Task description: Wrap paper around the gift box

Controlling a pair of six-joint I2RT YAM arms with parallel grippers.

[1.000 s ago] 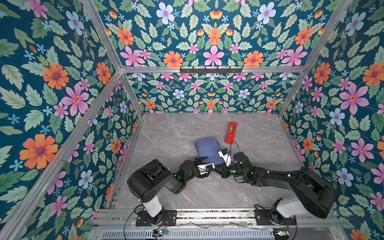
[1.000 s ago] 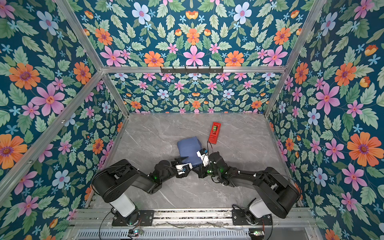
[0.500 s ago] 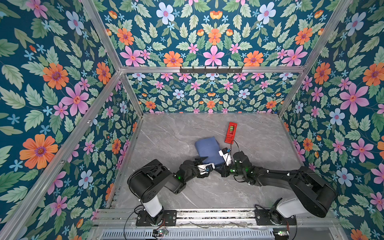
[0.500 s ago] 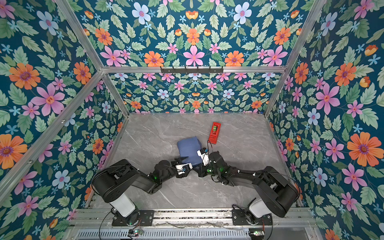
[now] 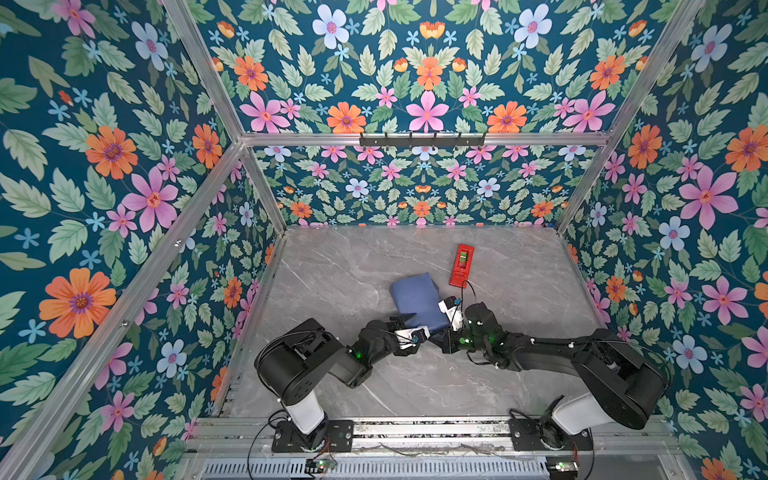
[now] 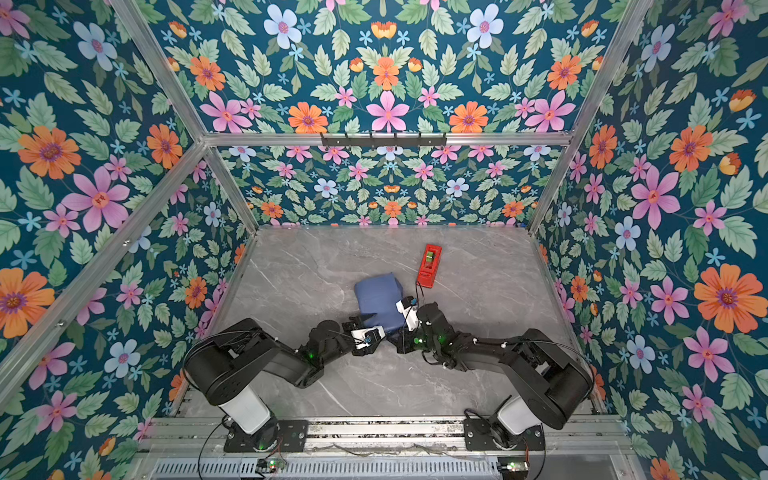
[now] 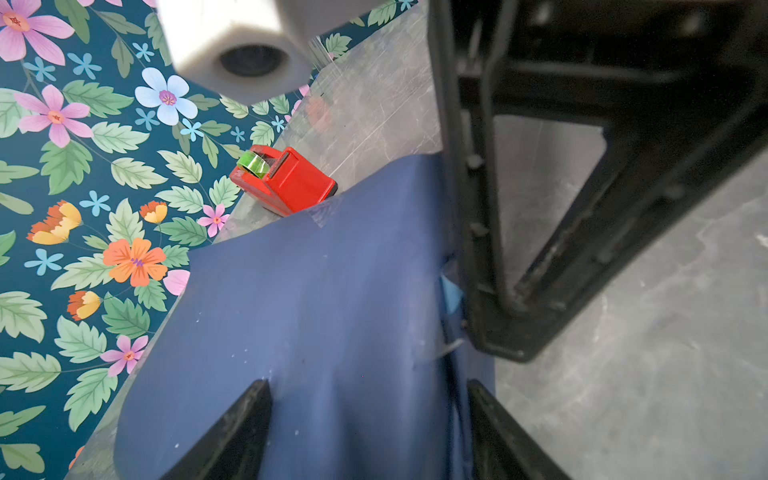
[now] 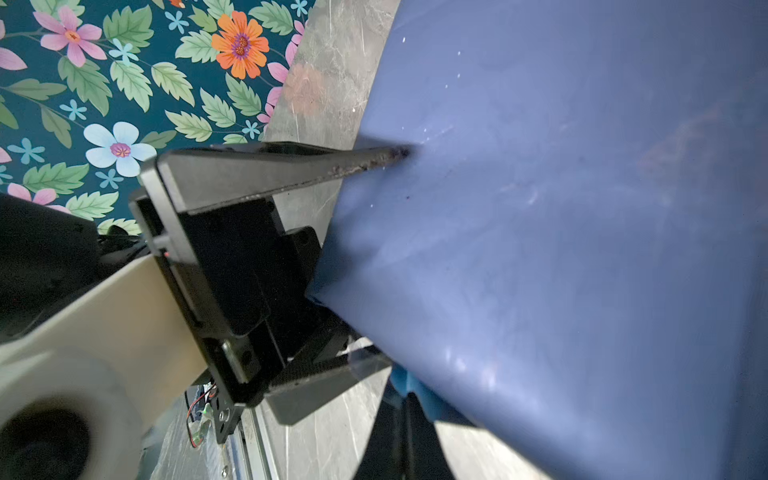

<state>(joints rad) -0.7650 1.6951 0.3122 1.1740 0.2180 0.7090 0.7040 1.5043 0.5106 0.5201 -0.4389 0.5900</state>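
Two arms: black robot arms reach in from the near edge and meet over a grey marble-patterned tabletop [image 5: 353, 257]
Slate-blue paper sheet [image 5: 415, 299]: matte and dark; folded over a squarish bundle lying near the middle of the tabletop; a sliver of its light-blue face shows at the near right edge
Gift box: hidden under the paper
Left gripper [image 7: 368, 399]: jaws spread wide and pressed across the near left corner of the wrapped bundle; one fingertip [image 8: 390, 158] dents the paper
Right gripper [image 8: 402, 409]: jaws together; tips at the bundle's near right edge beside the light-blue sliver; whether they pinch it cannot be told
Red plastic tape dispenser [image 5: 461, 266]: narrow, with a green roll; lies just beyond the bundle's far right corner
Walls [image 5: 124, 166]: dark teal panels printed with flowers and leaves; they enclose the tabletop on three sides
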